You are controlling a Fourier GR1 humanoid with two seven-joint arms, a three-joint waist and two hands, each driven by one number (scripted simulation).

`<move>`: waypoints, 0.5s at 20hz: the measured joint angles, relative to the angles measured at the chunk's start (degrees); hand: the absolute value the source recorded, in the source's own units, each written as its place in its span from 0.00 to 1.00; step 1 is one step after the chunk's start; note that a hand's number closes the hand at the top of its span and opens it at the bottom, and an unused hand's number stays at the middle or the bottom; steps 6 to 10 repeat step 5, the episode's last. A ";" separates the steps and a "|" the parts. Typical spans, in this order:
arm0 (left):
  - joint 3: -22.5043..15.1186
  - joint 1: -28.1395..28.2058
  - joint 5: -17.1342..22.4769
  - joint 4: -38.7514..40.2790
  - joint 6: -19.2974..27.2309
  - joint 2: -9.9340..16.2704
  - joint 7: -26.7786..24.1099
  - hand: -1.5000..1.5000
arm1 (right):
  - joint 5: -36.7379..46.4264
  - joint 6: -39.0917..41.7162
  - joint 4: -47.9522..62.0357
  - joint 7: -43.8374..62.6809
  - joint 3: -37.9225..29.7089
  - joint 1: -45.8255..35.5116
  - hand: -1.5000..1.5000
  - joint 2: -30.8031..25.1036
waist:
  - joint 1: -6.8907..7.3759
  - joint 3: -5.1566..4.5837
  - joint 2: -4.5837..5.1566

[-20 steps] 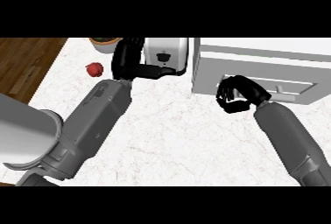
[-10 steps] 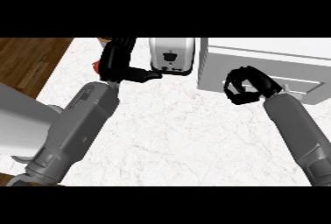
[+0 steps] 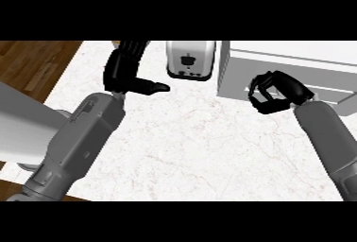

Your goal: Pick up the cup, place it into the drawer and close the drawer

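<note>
No cup shows in the head view. The white drawer unit (image 3: 293,64) stands at the back right, its drawer front (image 3: 327,90) looking pushed in. My right hand (image 3: 275,92) hovers just in front of that drawer face, fingers curled, with nothing visible inside them. My left hand (image 3: 125,66) is at the back left beside the toaster, fingers straight and pointing away, thumb (image 3: 152,87) sticking out to the right. It covers the counter behind it. A brown sliver (image 3: 115,43) peeks out by its fingertips; I cannot tell what it is.
A chrome toaster (image 3: 190,59) stands between the two hands at the back. The white marble counter (image 3: 202,151) ends at the left, with wooden floor (image 3: 35,61) beyond. A large grey shape (image 3: 21,127) fills the left edge.
My left hand has moved slightly left, away from the toaster, and now hides the small red thing seen earlier. My right hand has shifted slightly up along the drawer front.
</note>
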 measured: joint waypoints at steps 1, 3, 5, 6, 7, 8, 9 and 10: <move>0.05 0.11 0.14 -0.18 -0.25 0.06 0.09 0.00 | -0.47 0.89 -0.26 0.03 -0.17 0.12 1.00 -0.24 | 0.14 0.06 0.09; 0.06 0.53 0.27 -0.51 -0.73 0.40 0.24 0.00 | -1.22 2.23 -0.76 0.14 -0.43 0.53 1.00 -0.73 | 0.54 0.16 0.15; 0.14 0.65 0.43 -0.90 -1.15 0.57 0.29 0.00 | -1.77 3.26 -1.27 0.29 -0.56 0.80 1.00 -1.07 | 0.74 0.24 0.26; 0.14 0.65 0.43 -0.90 -1.15 0.57 0.29 0.00 | -1.77 3.26 -1.27 0.29 -0.56 0.80 1.00 -1.07 | 0.74 0.24 0.26; 0.14 0.65 0.43 -0.90 -1.15 0.57 0.29 0.00 | -1.77 3.26 -1.27 0.29 -0.56 0.80 1.00 -1.07 | 0.74 0.24 0.26; 0.14 0.65 0.43 -0.90 -1.15 0.57 0.29 0.00 | -1.77 3.26 -1.27 0.29 -0.56 0.80 1.00 -1.07 | 0.74 0.24 0.26; 0.14 0.65 0.43 -0.90 -1.15 0.57 0.29 0.00 | -1.77 3.26 -1.27 0.29 -0.56 0.80 1.00 -1.07 | 0.74 0.24 0.26; 0.14 0.65 0.43 -0.90 -1.15 0.57 0.29 0.00 | -1.77 3.26 -1.27 0.29 -0.56 0.80 1.00 -1.07 | 0.74 0.24 0.26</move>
